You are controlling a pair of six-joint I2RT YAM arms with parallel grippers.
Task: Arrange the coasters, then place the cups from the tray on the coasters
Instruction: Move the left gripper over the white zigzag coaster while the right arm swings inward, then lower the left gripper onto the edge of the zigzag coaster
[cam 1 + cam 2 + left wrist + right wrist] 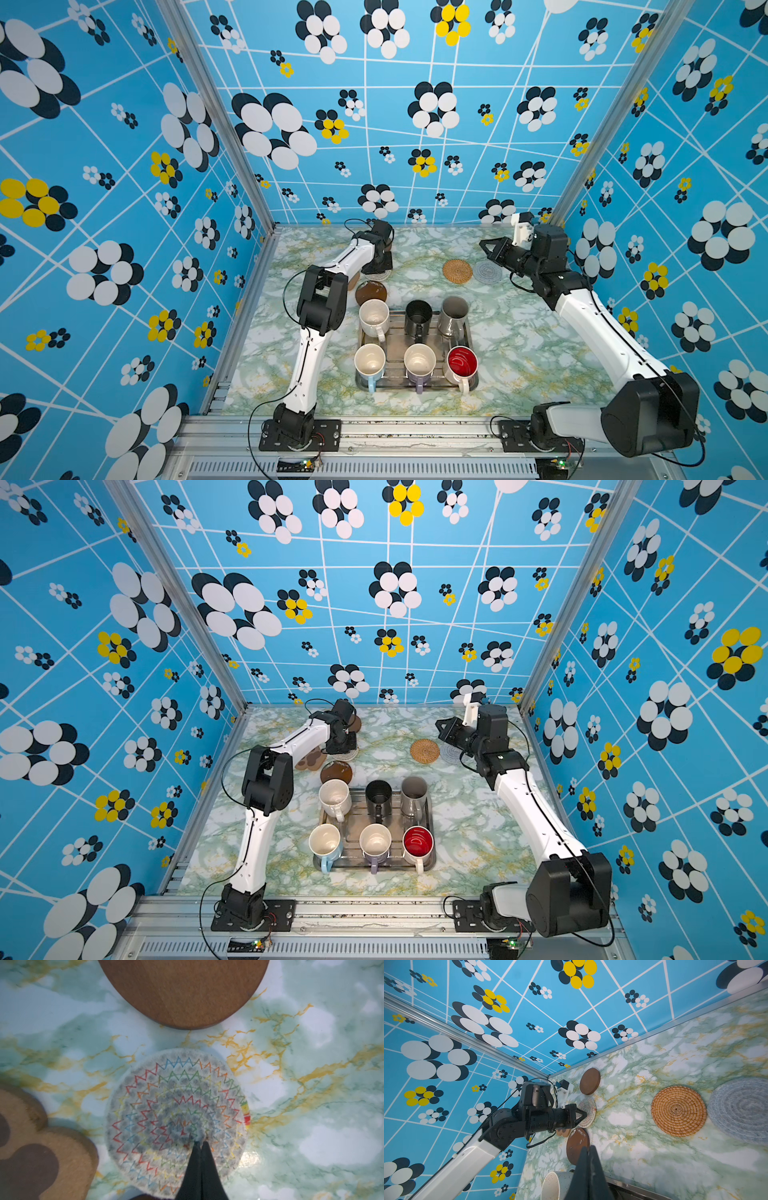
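The left pincer (pixel 200 1144) has its two black tapered fingers pressed together, tips down on the white crochet mat (pixel 176 1105). This mat is a soft round stitched with rings of coloured zigzag thread. I cannot tell whether any yarn is caught between the tips. Just beside it lie a smooth brown wooden disc (pixel 185 991) and a tan paw-shaped mat (pixel 41 1157) with dark brown pads, both flat on the green-and-gold marbled table (pixel 311 1084).

The right pincer (pixel 588 1149) is likewise pressed together, holding nothing and held off the table. Near it a woven rattan round (pixel 679 1110) and a pale grey coiled round (pixel 741 1111) lie side by side.

A second brown disc (pixel 371 292), blotchy on top, sits at the far left corner of the ridged silver tray (pixel 397 349). The tray holds six upright mugs:
- a white speckled mug (pixel 374 318)
- a black mug (pixel 418 316)
- a grey-beige mug (pixel 454 313)
- a light blue mug (pixel 369 361)
- a lilac mug (pixel 419 360)
- a red-lined white mug (pixel 462 362)
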